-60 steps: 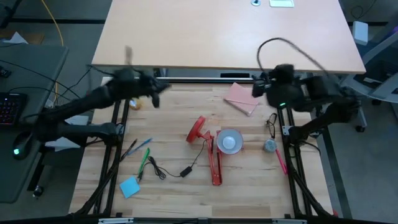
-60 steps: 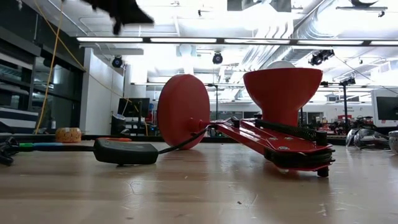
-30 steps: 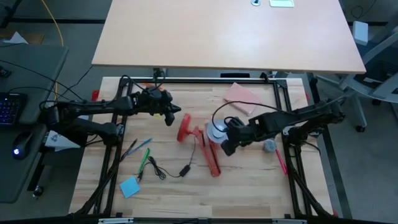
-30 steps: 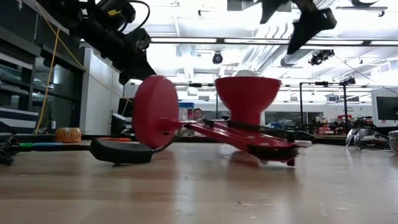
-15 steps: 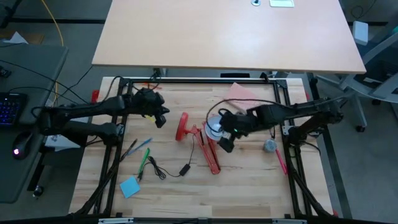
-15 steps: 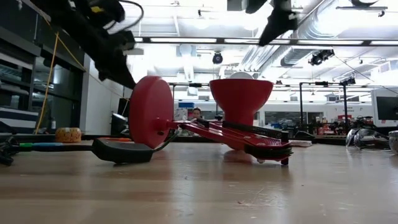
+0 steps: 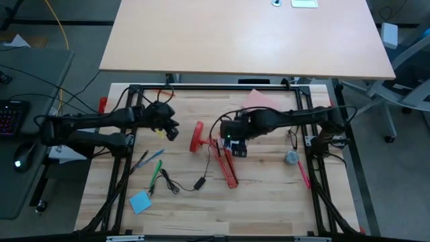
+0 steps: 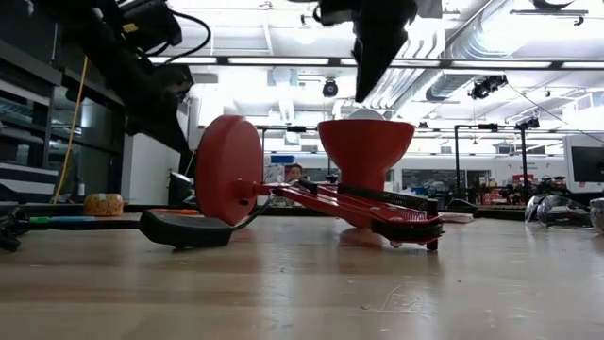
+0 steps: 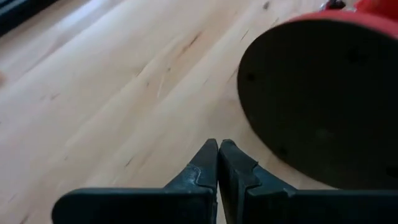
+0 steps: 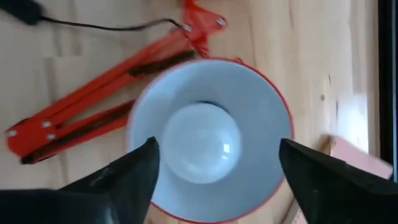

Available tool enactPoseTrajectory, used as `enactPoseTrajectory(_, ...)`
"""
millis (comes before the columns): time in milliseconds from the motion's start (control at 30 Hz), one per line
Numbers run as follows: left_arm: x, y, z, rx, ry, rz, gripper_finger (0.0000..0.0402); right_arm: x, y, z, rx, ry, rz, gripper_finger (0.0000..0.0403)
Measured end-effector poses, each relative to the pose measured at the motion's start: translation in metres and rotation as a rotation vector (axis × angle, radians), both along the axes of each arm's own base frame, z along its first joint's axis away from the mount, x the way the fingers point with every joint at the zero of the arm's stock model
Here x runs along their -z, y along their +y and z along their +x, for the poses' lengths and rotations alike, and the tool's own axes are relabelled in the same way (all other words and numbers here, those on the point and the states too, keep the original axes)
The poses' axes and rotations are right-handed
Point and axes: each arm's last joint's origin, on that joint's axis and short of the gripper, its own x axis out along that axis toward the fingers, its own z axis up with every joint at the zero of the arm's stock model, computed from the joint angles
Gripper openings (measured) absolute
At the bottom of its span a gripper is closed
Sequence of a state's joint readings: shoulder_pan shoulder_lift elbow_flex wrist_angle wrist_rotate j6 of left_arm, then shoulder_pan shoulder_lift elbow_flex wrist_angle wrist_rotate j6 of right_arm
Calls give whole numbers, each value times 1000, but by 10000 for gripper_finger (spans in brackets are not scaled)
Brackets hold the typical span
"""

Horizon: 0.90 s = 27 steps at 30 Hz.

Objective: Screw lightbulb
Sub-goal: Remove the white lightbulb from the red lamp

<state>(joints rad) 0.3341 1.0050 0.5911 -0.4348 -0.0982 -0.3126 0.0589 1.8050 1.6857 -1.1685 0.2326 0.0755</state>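
The lightbulb (image 10: 200, 143) sits dome-up in the white-lined shade (image 10: 264, 118) of the red lamp (image 7: 228, 168) lying on the tabletop (image 7: 269, 202); it looks light, smooth and probably fragile, so a gentle hold around the dome's widest part should suit turning. The right gripper (image 10: 214, 171) hangs directly above it, fingers spread wide on either side; the left gripper (image 9: 217, 163), fingers pressed together and empty, waits beside the lamp's round base (image 9: 323, 99).
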Motion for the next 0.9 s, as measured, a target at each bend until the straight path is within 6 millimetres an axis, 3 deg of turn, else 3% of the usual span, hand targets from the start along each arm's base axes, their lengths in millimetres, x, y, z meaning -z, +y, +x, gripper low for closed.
enactPoseTrajectory(233, 9, -1, 4, 0, -76, 40, 0, 8, 14, -2, -40, 22, -3, 270)
enactPoseTrajectory(567, 20, 1, 11, 2, -36, 27, 0, 4, 14, 4, 153, -97, 68, 268)
enactPoseTrajectory(900, 18, 2, 15, 3, -83, 29, 0, 4, 15, 5, 111, -92, 89, 278)
